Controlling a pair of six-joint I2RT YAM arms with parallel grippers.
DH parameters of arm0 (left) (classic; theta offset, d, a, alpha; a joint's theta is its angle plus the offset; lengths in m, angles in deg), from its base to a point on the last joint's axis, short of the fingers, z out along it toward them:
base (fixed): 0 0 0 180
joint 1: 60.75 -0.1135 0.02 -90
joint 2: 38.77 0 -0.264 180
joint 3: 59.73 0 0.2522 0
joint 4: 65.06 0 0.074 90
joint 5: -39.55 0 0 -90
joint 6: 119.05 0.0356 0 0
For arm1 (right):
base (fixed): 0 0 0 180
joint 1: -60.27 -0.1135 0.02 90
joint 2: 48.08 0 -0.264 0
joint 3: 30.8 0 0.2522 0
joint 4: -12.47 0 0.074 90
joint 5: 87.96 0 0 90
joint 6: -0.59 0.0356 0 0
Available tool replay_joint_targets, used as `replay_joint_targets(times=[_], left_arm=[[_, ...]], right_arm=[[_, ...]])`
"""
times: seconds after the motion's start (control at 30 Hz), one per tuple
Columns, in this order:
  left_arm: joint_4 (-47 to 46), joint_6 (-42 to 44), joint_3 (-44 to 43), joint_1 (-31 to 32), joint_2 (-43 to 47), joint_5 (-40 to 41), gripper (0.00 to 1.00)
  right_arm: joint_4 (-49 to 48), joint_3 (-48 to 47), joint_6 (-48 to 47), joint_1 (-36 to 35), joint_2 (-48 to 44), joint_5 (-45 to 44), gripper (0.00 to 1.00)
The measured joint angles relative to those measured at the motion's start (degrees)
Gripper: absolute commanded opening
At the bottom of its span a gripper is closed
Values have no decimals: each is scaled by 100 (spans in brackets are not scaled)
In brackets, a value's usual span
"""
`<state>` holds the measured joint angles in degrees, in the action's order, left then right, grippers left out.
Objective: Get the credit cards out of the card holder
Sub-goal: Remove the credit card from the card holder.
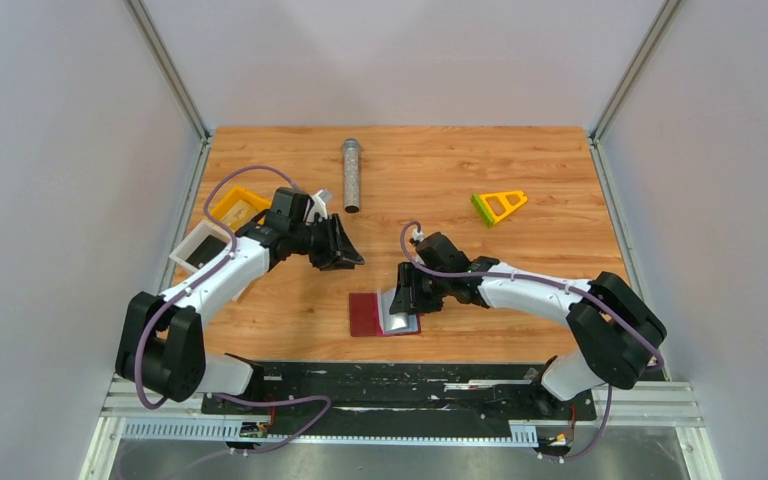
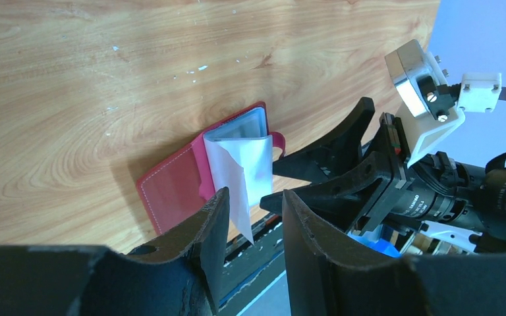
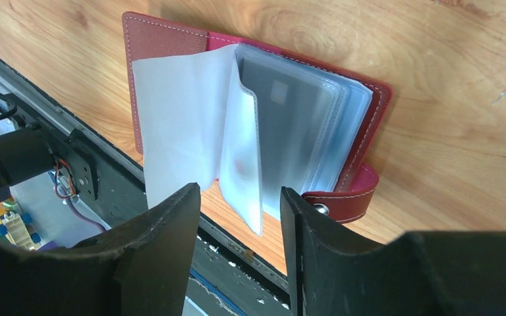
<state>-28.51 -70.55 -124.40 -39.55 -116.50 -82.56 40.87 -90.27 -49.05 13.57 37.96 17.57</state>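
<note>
Just beneath claw (right): card holder

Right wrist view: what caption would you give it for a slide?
Right gripper, open, poised at the opened red card holder, its clear pockets fanned out on the wooden table.

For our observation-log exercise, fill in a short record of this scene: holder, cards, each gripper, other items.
Card holder: open, near the table front edge, sleeves fanned up
Cards: one dark card inside a sleeve
Left gripper: open, empty
Right gripper: open, over the sleeves
Elsewhere: metal tube, yellow-green triangle, yellow tray, white tray
</note>
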Motion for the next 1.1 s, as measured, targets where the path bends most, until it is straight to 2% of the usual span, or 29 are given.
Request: replay_joint_targets(times=[0.23,0.67,1.1], left_arm=[[-79,-24,0,138,-48,0,43],[-581,-201,2,450,-511,-203,43],[-1375,-490,201,957,-1226,-581,27]], right_arm=[[-118,35,2,0,26,136,50],[-896,39,-42,-208,133,702,45],[-1126,33,-39,-555,393,708,43]])
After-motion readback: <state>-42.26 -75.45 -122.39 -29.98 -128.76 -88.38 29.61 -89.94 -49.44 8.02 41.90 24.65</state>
